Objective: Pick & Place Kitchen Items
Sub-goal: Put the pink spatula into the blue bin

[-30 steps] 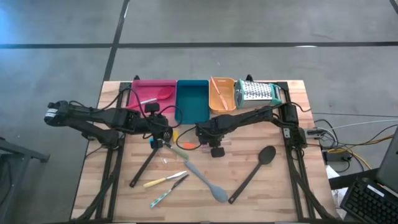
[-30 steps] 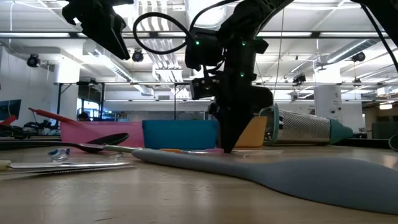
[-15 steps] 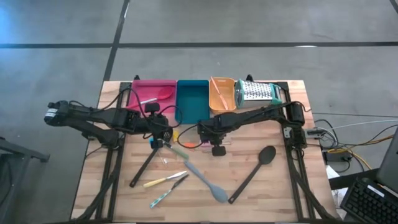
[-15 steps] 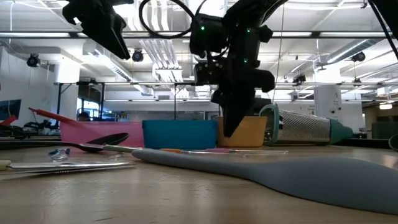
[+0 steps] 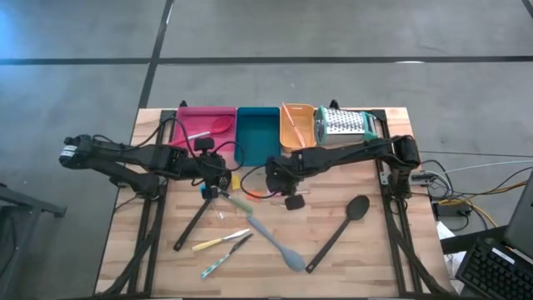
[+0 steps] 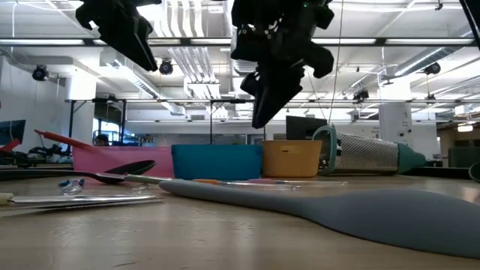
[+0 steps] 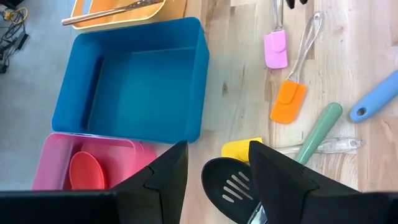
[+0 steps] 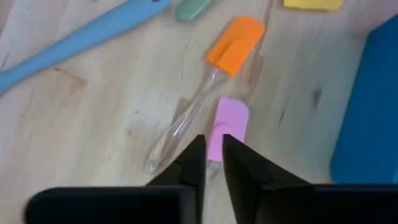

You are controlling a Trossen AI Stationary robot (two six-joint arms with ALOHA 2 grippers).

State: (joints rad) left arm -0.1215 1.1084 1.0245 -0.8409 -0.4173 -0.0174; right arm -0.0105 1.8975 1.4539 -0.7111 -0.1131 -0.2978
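A small pink spatula [image 8: 231, 121] with a clear handle lies flat on the table beside a small orange spatula [image 8: 236, 37]. My right gripper [image 8: 213, 152] hangs above them [image 6: 259, 120]. Its fingers are a narrow gap apart, and the pink head shows just beyond their tips. The fingers hide the pink spatula's handle. My left gripper [image 7: 217, 155] hovers open over the head of a black slotted spoon [image 7: 227, 183] lying on the table. Another black spoon [image 5: 337, 233], a blue-grey spatula [image 5: 279, 243] and a yellow-handled tool [image 5: 218, 242] lie nearer the front edge.
At the far edge stand a pink tray [image 5: 204, 125] holding a red spoon [image 7: 87, 171], a teal tray [image 5: 256, 137], an orange tray [image 5: 297, 127] holding a utensil, and the metal grater [image 5: 346, 123]. A green-handled tool [image 7: 320, 127] and a yellow piece [image 7: 242, 149] lie mid-table.
My right gripper has risen from table level to well above the table, tipping as it went. The pink and orange spatulas have stayed on the table.
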